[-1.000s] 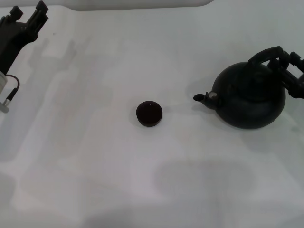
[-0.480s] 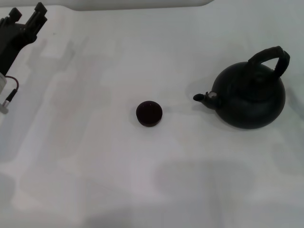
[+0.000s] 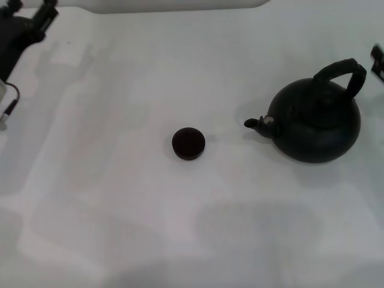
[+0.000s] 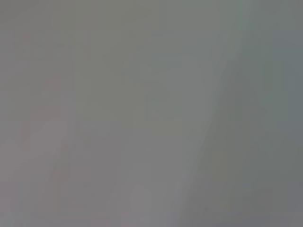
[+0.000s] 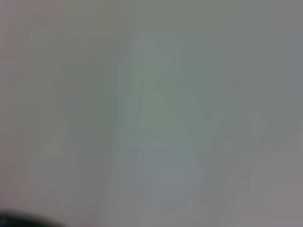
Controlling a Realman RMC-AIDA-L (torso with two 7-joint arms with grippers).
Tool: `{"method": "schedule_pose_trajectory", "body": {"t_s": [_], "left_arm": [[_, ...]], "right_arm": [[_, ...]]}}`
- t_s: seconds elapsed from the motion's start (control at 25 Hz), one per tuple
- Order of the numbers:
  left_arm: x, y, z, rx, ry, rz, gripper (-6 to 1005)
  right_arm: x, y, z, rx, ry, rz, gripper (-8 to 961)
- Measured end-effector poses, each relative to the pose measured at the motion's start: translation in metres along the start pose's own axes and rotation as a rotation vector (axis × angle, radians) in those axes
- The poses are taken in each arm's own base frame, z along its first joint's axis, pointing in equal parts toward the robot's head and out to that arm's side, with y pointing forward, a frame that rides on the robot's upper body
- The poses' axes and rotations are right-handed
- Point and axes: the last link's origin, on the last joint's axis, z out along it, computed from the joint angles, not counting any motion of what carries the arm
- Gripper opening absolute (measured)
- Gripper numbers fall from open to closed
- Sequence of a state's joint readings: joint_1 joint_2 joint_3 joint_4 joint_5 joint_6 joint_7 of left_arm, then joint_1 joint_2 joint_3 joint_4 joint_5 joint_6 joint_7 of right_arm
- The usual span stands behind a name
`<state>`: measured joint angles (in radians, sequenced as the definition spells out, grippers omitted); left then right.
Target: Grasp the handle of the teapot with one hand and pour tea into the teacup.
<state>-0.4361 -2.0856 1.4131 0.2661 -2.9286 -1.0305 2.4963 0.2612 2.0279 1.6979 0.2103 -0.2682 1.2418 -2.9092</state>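
Observation:
The black round teapot (image 3: 315, 123) stands on the white table at the right, its short spout (image 3: 252, 123) pointing left toward the teacup. Its arched black handle (image 3: 348, 71) stands free over the lid. The tiny dark teacup (image 3: 188, 143) sits alone at the middle of the table. Only a sliver of my right gripper (image 3: 378, 62) shows at the right edge, apart from the handle. My left gripper (image 3: 27, 11) is at the far left corner, far from both, with its two fingers spread and empty. Both wrist views show only blurred grey surface.
The white table (image 3: 180, 228) stretches around the cup and the pot. A pale raised edge (image 3: 174, 5) runs along the back. A cable (image 3: 11, 105) hangs from my left arm at the left edge.
My right gripper, beside the teapot's handle one second ago, has pulled away to the right and nearly left the view. My left arm has drifted back toward the corner. Teapot and cup have not moved.

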Motion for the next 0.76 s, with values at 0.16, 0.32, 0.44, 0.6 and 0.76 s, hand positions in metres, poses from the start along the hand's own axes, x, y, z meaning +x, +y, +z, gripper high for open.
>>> {"method": "schedule_pose_trajectory", "body": {"t_s": [0.16,0.32,0.44,0.6,0.76], "left_arm": [[0.005,-0.010,-0.004,0.047,0.032,-0.013,804],[0.005,-0.015,-0.007,0.069,0.037,-0.021,804],[0.004,-0.015,-0.007,0.076,0.036,-0.030,805],[0.001,-0.015,-0.008,0.076,0.026,-0.043,805],[-0.001,-0.017,-0.010,0.088,0.014,-0.048,805]], "right_arm": [[-0.010,-0.013,0.010,0.116,-0.055,0.057,872],[-0.005,-0.019,0.014,0.188,-0.029,0.176,871],[0.003,-0.020,0.015,0.209,0.023,0.225,870],[0.010,-0.020,0.011,0.218,0.059,0.239,871],[0.012,-0.021,0.009,0.219,0.068,0.242,871]]}}
